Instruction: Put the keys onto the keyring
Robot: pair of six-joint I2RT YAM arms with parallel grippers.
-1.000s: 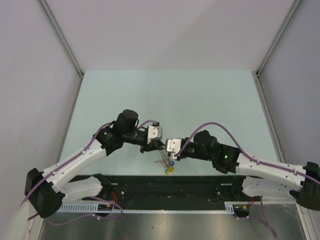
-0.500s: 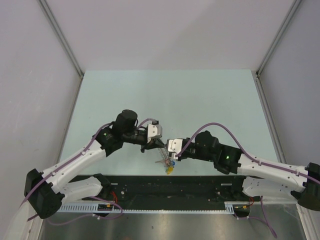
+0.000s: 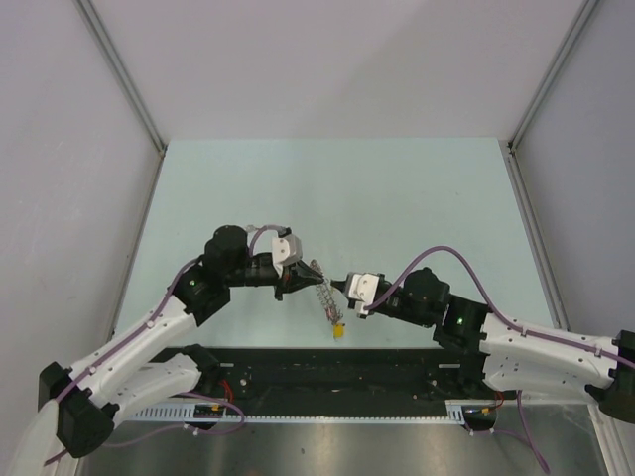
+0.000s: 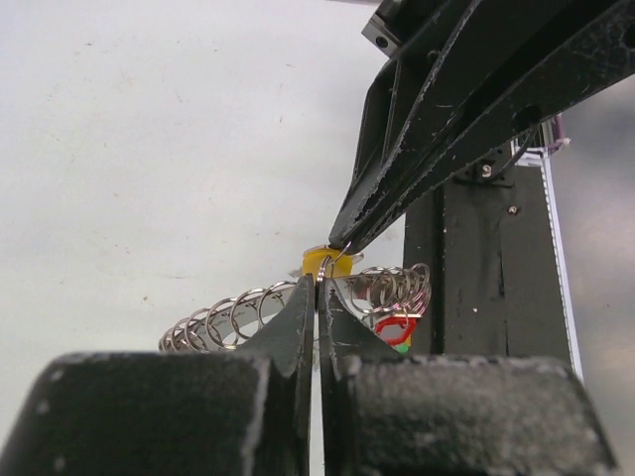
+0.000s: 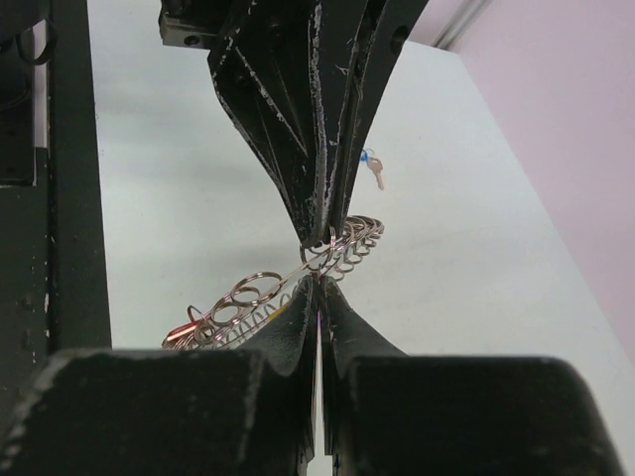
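Both claws meet nose to nose above the near middle of the bench [image 3: 397, 188]. Strung between them is the keyring [image 3: 323, 296] – a coil of small silver loops that sags toward the near edge and ends in a yellow tag [image 3: 338, 332]. The left claw [image 3: 306, 274] is clenched on the coil, its fingers pressed together around the wire. The right claw [image 3: 347, 288] is likewise clenched, nipping one small loop close to the left claw's tips. A red tag [image 4: 395, 328] hangs among the loops. A tiny blue-tagged key [image 5: 373, 171] shows just past the left claw's fingers – hanging or lying, I cannot tell.
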